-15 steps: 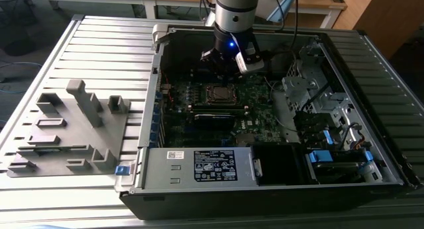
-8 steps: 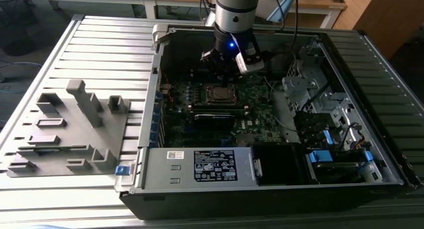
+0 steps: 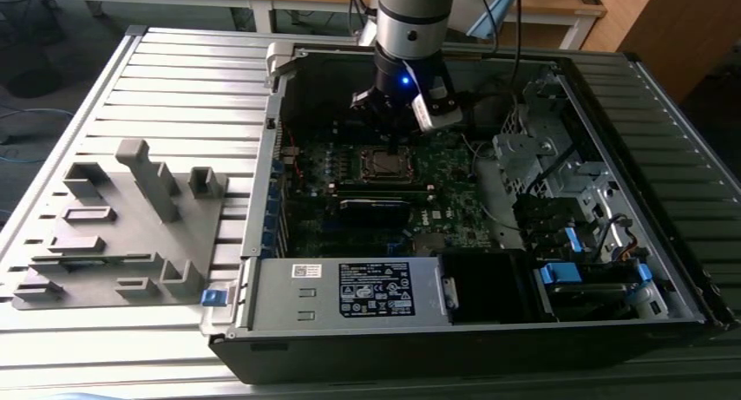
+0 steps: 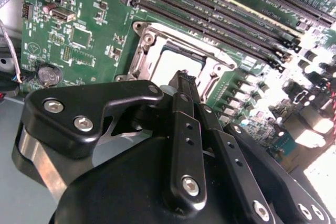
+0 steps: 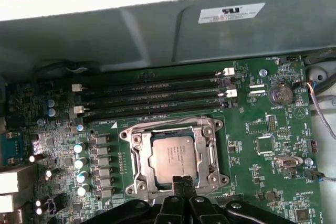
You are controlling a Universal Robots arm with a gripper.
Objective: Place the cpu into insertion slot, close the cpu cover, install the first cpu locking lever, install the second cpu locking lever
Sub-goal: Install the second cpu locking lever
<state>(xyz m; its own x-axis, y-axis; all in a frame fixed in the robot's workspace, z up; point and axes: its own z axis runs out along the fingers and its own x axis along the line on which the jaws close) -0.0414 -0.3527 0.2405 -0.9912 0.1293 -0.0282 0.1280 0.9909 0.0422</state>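
Open computer case on the slatted bench (image 3: 173,88), arm lowered inside. The cpu (image 5: 176,157) lies seated in the insertion slot (image 5: 137,141), with the silver cpu cover (image 5: 212,150) appearing folded down around it. The pincer (image 5: 184,182) hangs just above the socket's near edge, its fingertips (image 4: 184,80) clenched together and grasping nothing. Likely hazard: a skewed descent could scrape the chip face or strike the memory slots (image 5: 157,95) beside the socket.
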